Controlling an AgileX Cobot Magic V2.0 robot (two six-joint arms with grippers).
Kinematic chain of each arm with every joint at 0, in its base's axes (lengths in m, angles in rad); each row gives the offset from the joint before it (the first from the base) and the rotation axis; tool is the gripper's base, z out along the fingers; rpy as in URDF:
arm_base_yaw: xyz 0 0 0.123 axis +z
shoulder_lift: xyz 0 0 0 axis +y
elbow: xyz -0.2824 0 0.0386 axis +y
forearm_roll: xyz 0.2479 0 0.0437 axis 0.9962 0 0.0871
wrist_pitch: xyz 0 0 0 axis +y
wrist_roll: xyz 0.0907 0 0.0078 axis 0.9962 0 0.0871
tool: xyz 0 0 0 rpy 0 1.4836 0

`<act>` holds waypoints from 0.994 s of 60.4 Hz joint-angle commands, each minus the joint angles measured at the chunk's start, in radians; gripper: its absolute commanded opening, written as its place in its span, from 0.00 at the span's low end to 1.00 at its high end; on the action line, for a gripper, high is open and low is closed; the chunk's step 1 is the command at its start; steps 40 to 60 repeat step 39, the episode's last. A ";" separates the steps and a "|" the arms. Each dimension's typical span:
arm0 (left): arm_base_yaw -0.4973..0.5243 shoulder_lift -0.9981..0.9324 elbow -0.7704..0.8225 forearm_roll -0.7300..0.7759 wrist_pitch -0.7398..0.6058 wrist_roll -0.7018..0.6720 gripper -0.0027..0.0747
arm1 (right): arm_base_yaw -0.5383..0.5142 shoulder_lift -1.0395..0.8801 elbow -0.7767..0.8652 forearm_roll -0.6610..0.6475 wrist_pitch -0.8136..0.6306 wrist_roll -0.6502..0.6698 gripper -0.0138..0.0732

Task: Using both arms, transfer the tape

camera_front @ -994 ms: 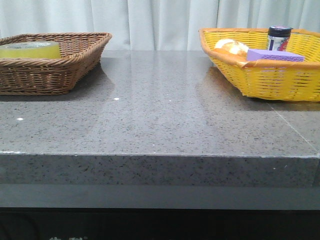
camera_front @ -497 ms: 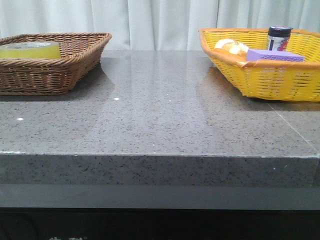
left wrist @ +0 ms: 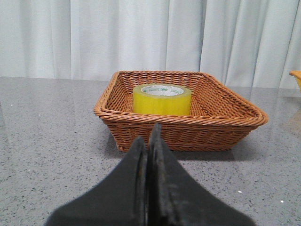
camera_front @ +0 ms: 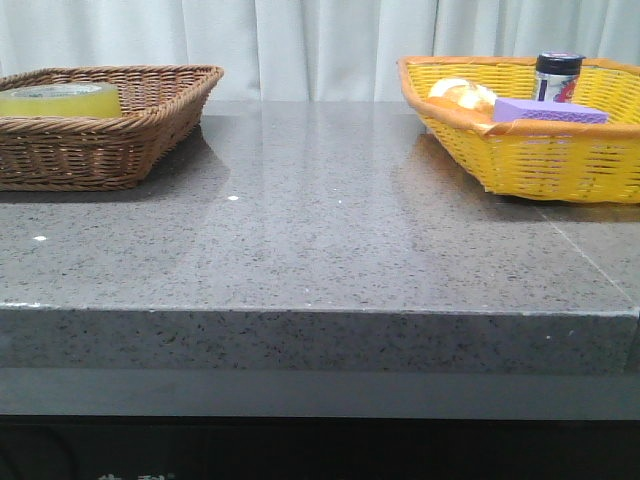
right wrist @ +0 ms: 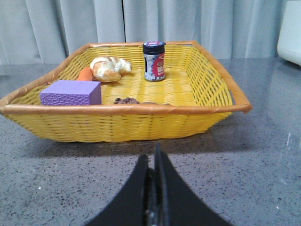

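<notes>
The tape [camera_front: 60,98], a wide yellow roll with a white core, lies flat in the brown wicker basket [camera_front: 150,125] at the table's far left. In the left wrist view the tape [left wrist: 162,99] sits in the basket [left wrist: 178,129] straight ahead of my left gripper [left wrist: 149,134], which is shut with nothing in it and short of the basket's near wall. My right gripper [right wrist: 153,155] is shut and empty too, in front of the yellow basket [right wrist: 122,122]. Neither arm appears in the front view.
The yellow basket [camera_front: 540,160] at the far right holds a purple sponge block [camera_front: 548,110], a dark-lidded jar [camera_front: 556,75], a croissant [right wrist: 109,68] and an orange item [right wrist: 85,74]. Grey speckled tabletop [camera_front: 320,240] runs between the baskets. White curtains hang behind.
</notes>
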 commanded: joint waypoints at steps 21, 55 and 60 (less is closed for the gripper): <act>0.002 -0.017 0.007 -0.007 -0.078 -0.009 0.01 | -0.006 -0.024 -0.005 -0.029 -0.091 0.001 0.08; 0.002 -0.017 0.007 -0.007 -0.078 -0.009 0.01 | -0.006 -0.023 -0.005 -0.029 -0.091 0.001 0.08; 0.002 -0.017 0.007 -0.007 -0.078 -0.009 0.01 | -0.006 -0.023 -0.005 -0.029 -0.091 0.001 0.08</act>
